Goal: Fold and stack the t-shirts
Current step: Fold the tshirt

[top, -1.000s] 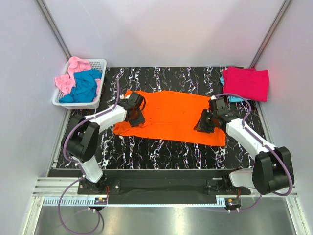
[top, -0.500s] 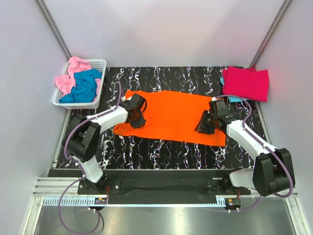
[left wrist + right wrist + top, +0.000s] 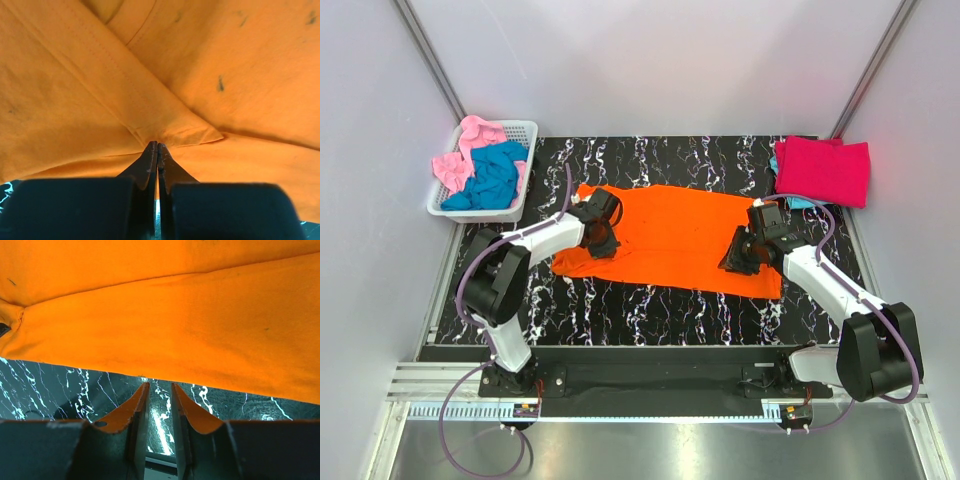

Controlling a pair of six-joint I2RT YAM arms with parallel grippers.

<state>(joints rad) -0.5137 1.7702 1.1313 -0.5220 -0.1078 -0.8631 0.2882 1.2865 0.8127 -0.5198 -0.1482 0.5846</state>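
Top external view: the orange t-shirt [image 3: 670,235] lies spread flat across the middle of the dark marbled desk [image 3: 650,160]. My left claw [image 3: 602,240] is down on its left end and my right claw [image 3: 738,258] hovers above its right end. A folded crimson-pink t-shirt [image 3: 825,170] sits at the far right corner. The white basket [image 3: 523,128] at the far left holds a teal blue t-shirt [image 3: 495,175] and a light pink t-shirt [image 3: 470,135], both crumpled.

From my left wrist, the claw [image 3: 157,147] is clenched, tips pressed together on a gathered fold of orange cloth [image 3: 100,75], with creases running out from the pinch.

From my right wrist, the claw [image 3: 160,385] is released, a narrow gap between the jaws showing bare desk [image 3: 75,385]. The shirt's edge [image 3: 165,330] lies just beyond the tips.
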